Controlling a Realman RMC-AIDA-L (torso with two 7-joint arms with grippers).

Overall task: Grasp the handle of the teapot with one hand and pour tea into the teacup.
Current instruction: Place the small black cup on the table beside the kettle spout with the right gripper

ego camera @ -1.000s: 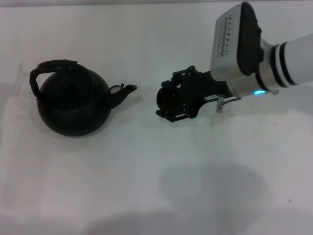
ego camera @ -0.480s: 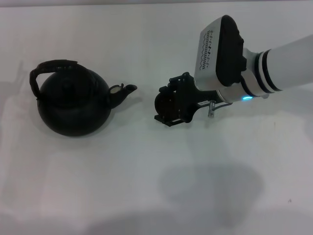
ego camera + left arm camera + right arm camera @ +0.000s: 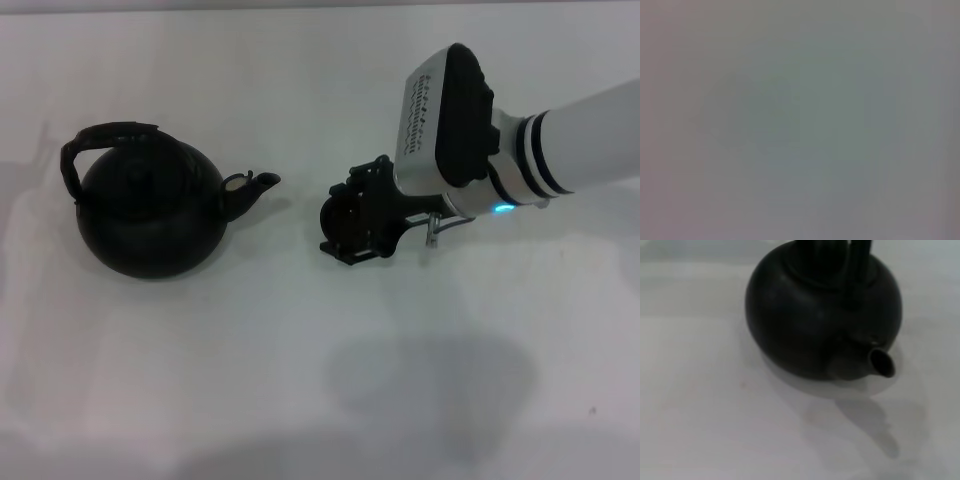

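White tabletop (image 3: pixel 300 380) | right gripper (image 3: pixel 352 222) just off teapot (image 3: pixel 150 210) spout, clasping teacup (image 3: pixel 345 210) | set cup upright below spout; handle (image 3: pixel 100 140) ungrasped

Head view looks down from above; right wrist view faces the same teapot (image 3: pixel 150 215) closely, spout-on.

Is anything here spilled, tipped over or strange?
Nothing is spilled. The teapot stands upright, its handle untouched. The right pincer holds the teacup beside the spout, apparently upright. The left wrist view shows only blank grey.
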